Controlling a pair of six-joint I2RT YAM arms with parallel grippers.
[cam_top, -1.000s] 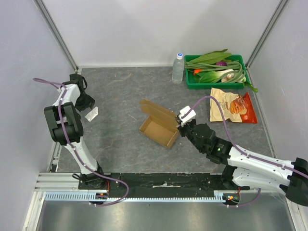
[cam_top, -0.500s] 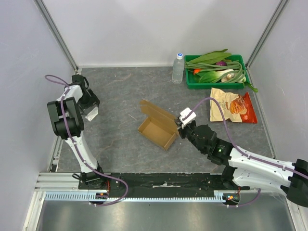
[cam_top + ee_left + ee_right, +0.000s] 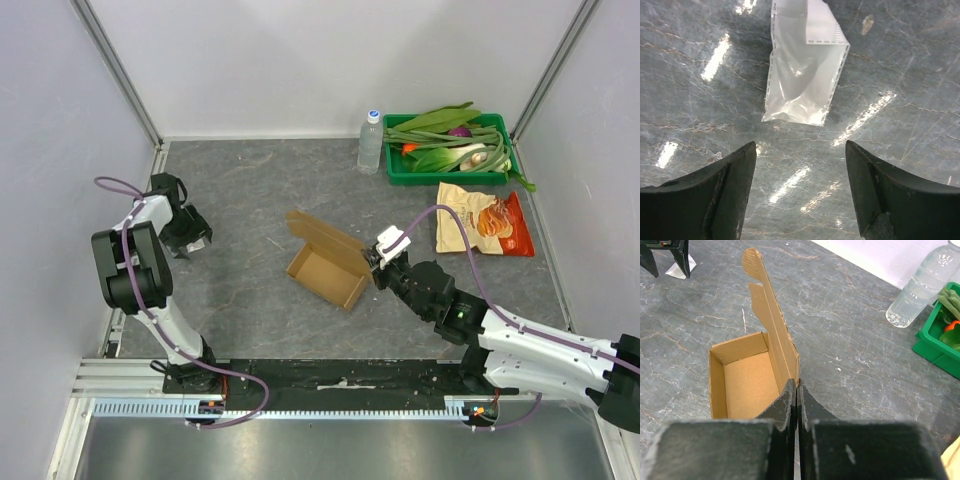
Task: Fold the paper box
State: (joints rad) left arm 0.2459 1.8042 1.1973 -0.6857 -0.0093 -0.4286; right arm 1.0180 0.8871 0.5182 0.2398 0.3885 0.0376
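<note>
Pinching the upright lid flap of the paper box mid-table, right gripper clamps tight on it; left gripper gapes wide over a clear plastic scrap, far left. Packing step, likely; next: left gripper picks up the scrap.

The left gripper now sits farther from the left edge of the table and nearer its near edge than a second ago. It hangs directly over the small white scrap, so the top view now shows only part of the scrap, which lay in plain sight before. The arm's elbow is lower too. The right gripper, pinched on the paper box, has it in nearly the same place.
</note>
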